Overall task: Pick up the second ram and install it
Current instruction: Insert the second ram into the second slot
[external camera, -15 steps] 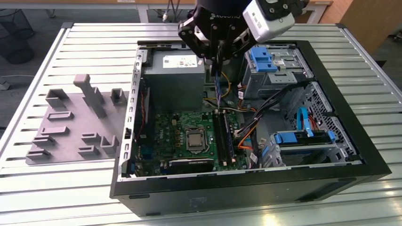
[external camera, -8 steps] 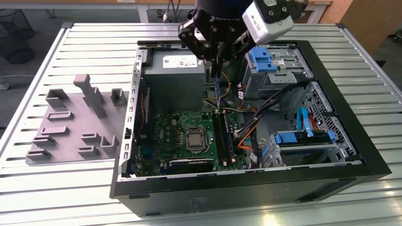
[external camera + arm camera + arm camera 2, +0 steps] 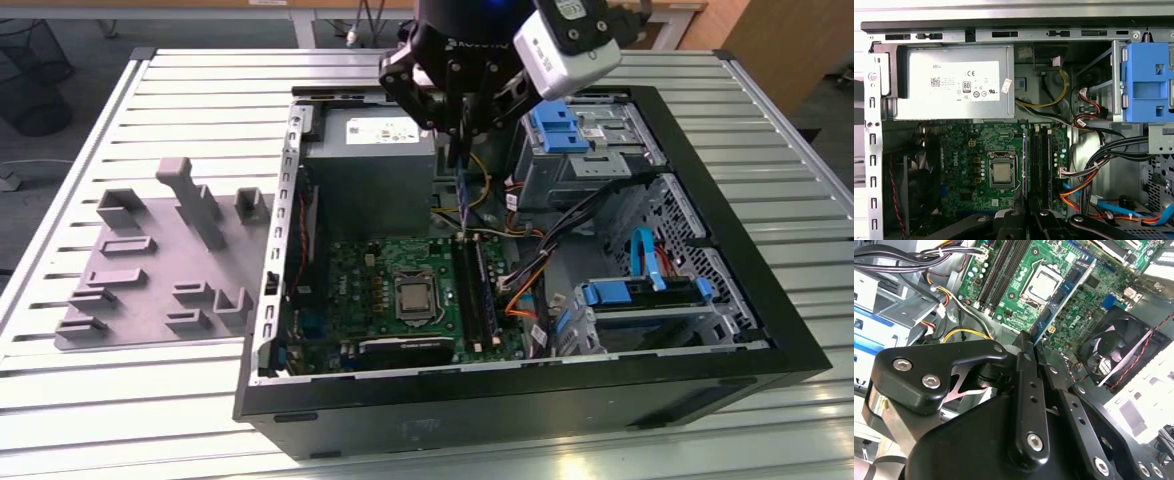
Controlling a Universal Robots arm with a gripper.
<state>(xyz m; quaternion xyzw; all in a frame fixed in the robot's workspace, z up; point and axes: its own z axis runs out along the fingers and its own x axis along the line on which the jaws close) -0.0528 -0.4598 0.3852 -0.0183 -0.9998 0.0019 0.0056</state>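
Note:
My gripper [image 3: 462, 128] hangs over the open computer case [image 3: 747, 340], shut on the second ram [image 3: 462, 195]. The ram is a thin blue-green stick that hangs lengthwise down from the fingers, with its lower end just above the far end of the long black motherboard slots [image 3: 475, 290]. In the second wrist view the stick [image 3: 1066, 292] runs out from between the black fingers [image 3: 1024, 365] towards the motherboard. In the first wrist view it shows edge-on [image 3: 1025, 160] right beside the slots [image 3: 1041, 160], above the gripper [image 3: 1027, 212].
A grey power supply [image 3: 367, 170] stands just on the exterior view's left of the stick. The processor socket [image 3: 416, 297] lies beside the slots. Cable bundles [image 3: 534, 270] and blue drive cages [image 3: 554, 125] crowd the exterior view's right. A grey fixture plate [image 3: 160, 260] lies outside the case.

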